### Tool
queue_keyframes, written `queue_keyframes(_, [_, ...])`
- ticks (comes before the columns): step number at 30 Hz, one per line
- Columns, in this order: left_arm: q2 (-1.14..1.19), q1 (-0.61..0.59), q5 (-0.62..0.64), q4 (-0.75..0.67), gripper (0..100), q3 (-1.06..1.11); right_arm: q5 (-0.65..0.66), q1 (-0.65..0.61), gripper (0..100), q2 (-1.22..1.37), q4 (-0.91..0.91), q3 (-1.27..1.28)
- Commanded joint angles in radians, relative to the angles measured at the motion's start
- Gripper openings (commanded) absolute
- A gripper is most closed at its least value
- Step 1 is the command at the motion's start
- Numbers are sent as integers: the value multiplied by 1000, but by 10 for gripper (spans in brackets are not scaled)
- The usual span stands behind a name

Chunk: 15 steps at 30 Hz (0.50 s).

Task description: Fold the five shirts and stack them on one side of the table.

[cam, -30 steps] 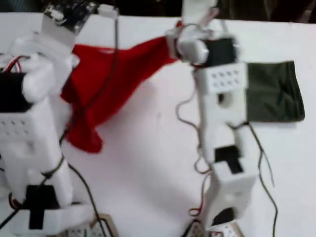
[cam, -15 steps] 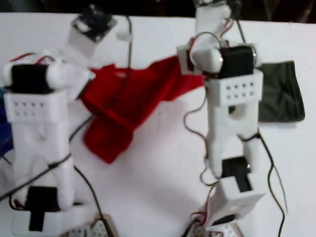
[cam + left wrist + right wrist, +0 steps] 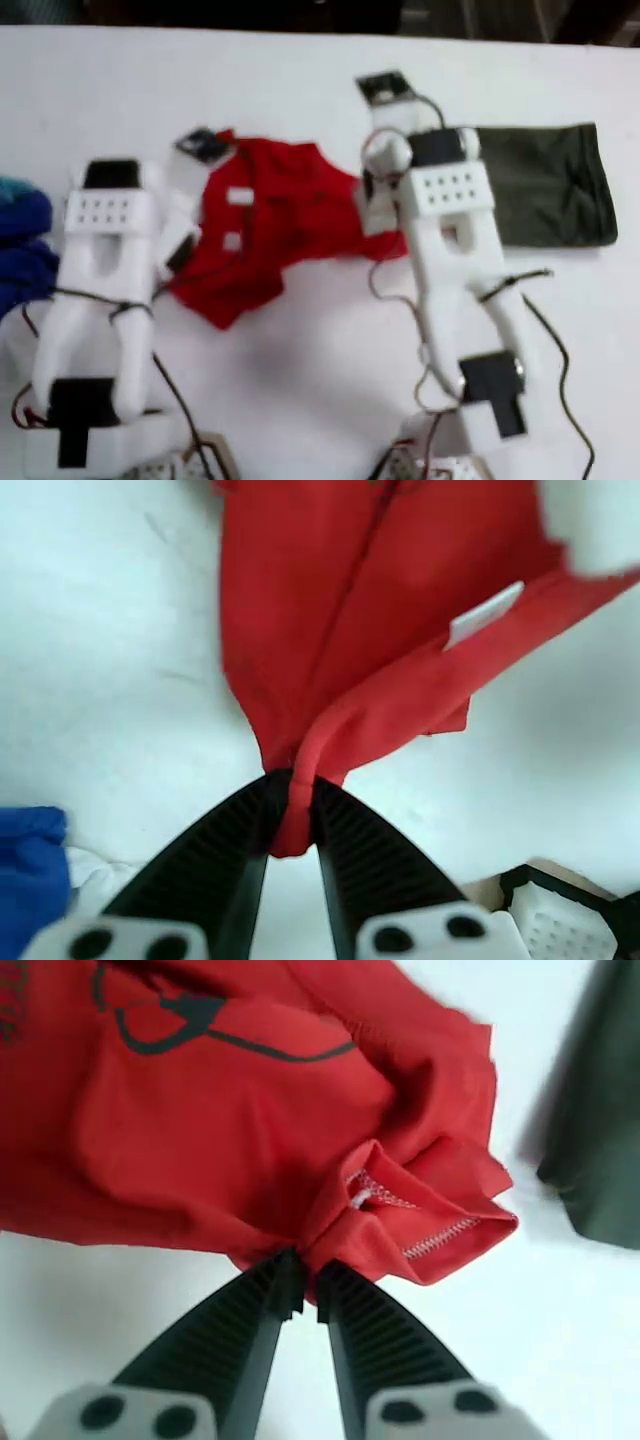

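White table, dark room past its far edge, and the red shirt sits bunched up mid-table. The left gripper and right gripper are each pinched onto an edge of it, I'd guess to spread it flat for folding. A folded green shirt lies at its 3 o'clock, with some blue cloth at 9.
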Motion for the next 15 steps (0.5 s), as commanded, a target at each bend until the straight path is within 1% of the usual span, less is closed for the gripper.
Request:
queue_keyframes(1, [-29,-8,-6,-48,26,70,9,1,19,-139,-119,213])
queue_keyframes(3, [-25,-8,-6,-60,26,99,26,1,19,-183,-194,338])
queue_keyframes(6, [-23,-8,-6,-91,26,147,98,-1,24,-219,-278,480])
queue_keyframes(9, [-23,-6,-6,-132,26,196,164,1,25,-239,-332,555])
queue_keyframes(11, [-23,-5,-6,-157,26,220,190,1,31,-239,-337,562])
queue_keyframes(13, [-23,2,-6,-167,26,237,193,1,74,-245,-334,559])
queue_keyframes(15, [-25,25,-15,-163,26,245,189,1,144,-274,-332,551])
